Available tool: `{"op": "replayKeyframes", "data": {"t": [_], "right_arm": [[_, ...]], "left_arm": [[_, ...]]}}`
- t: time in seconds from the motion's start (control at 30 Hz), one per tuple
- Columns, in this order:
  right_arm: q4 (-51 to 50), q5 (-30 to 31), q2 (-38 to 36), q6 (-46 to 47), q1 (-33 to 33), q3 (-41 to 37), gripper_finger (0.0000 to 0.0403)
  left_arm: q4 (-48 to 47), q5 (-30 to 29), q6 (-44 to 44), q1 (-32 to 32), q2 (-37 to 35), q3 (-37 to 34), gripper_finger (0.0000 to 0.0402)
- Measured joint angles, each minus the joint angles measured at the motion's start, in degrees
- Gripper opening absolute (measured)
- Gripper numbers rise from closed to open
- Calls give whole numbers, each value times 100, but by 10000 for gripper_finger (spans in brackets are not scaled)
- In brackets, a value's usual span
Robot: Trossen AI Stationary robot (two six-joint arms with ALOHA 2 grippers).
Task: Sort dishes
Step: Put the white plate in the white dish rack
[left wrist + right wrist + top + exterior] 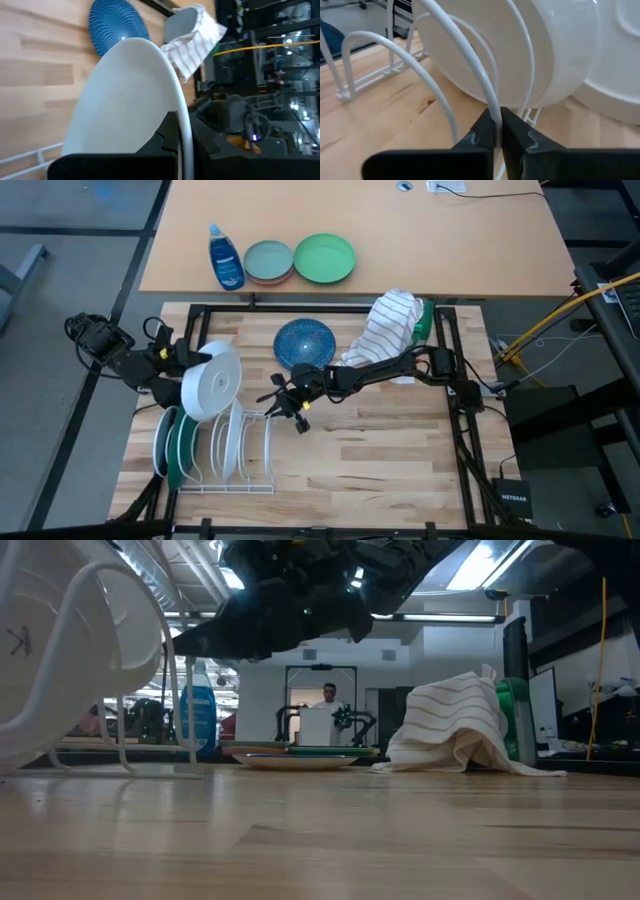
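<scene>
Here the left gripper (185,365) clamps a white plate (212,380) over the rack (255,450); the right gripper (497,131) seemingly pinches a rack wire (487,97)

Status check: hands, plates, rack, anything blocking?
Left hand shut on white plate, held above rack. Right hand shut on a rack wire. Blue speckled plate on the table, unracked. Nothing blocking.

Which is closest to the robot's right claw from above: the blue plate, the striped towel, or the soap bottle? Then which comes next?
From the right gripper, clamped on the dish rack wire:
1. Blue speckled plate, just behind it on the table.
2. Striped towel, farther back on the right side.
3. Soap bottle, farthest, on the back table.
</scene>
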Motion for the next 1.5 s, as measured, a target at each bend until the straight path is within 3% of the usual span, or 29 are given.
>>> {"op": "replayKeyframes", "data": {"t": [0.23,0.43,0.6,0.73,1.03,1.27,1.5], "right_arm": [[-12,412,0,220,15,0,45],[-39,489,-4,162,8,0,16],[-32,504,-7,157,4,0,23],[-54,515,-7,214,2,0,39],[-59,510,-7,132,2,0,13],[-63,506,-7,212,-1,0,39],[-55,550,-7,139,-4,0,14]], "left_arm": [[-431,443,-650,4,20,0,1],[-748,1124,-1422,0,37,-2,1],[-851,1713,-1928,0,116,-2,1],[-862,1991,-1995,0,178,-2,1],[-883,2317,-1912,0,534,0,2],[-789,2624,-1822,-2,988,11,7],[-628,3010,-1735,-2,1492,2,10]]}}
